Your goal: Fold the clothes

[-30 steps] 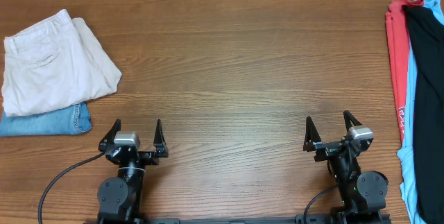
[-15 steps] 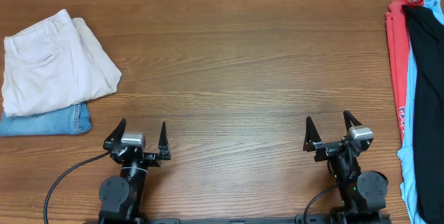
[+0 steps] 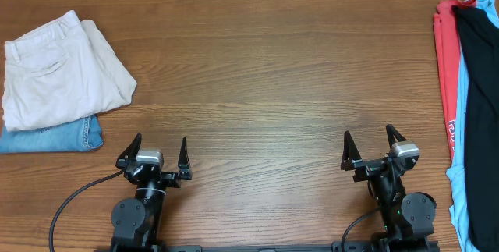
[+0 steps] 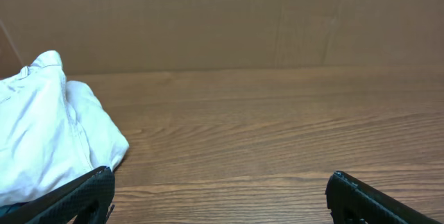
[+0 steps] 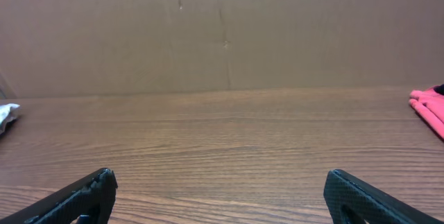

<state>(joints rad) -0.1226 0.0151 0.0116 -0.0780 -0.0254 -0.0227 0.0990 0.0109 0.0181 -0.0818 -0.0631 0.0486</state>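
At the far-left corner of the bench (image 3: 273, 65), the cream shorts (image 3: 62, 69) lay folded on top of blue jeans (image 3: 54, 136), waistband toward the far-left edge, long axis seemingly slanting toward near right. They sat ahead and left of the left fingers (image 3: 182, 157), which were spread wide and empty, much the nearer pair. Farther right, the right fingers (image 3: 348, 150) stood equally apart and empty, near the red, blue and black garments (image 3: 468, 88).

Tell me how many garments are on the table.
5. The cream shorts lie folded atop the blue jeans, far left; a red garment, a light-blue garment and a black garment overlap at the right edge. More may be hidden.
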